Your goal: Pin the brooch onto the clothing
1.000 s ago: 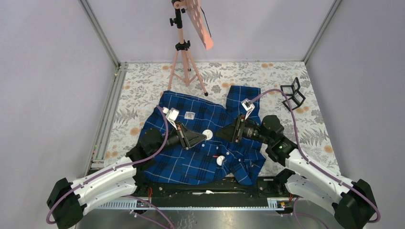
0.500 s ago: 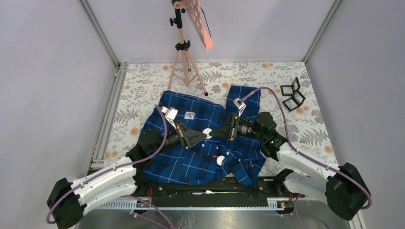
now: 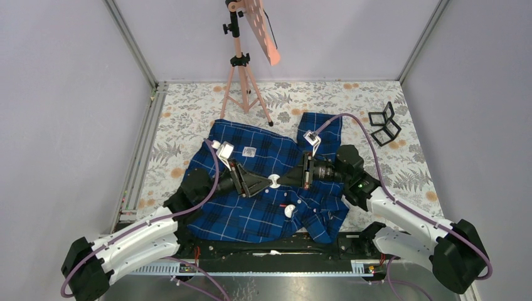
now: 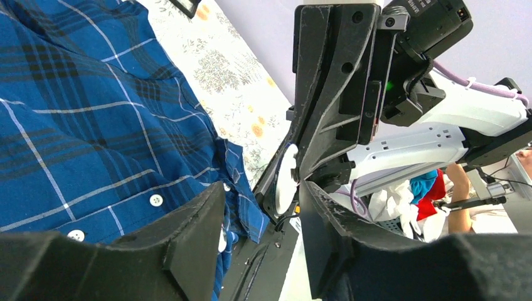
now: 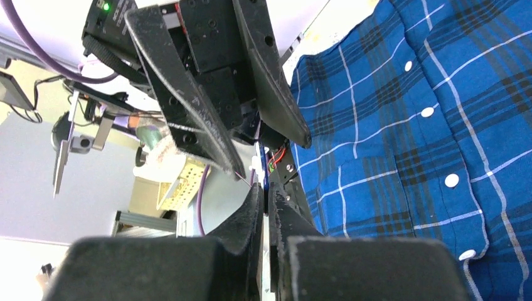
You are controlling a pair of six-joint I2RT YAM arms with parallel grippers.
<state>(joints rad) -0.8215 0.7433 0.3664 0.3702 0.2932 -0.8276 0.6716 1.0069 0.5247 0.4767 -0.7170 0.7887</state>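
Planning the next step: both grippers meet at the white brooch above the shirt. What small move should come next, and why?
Probably close the left gripper on the brooch again: its jaws stand open, while the right gripper is shut on the brooch above the shirt.

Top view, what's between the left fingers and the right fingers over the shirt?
A small white round brooch, pinched by the right fingers; the left fingers stand open next to it. The top and left wrist views show it.
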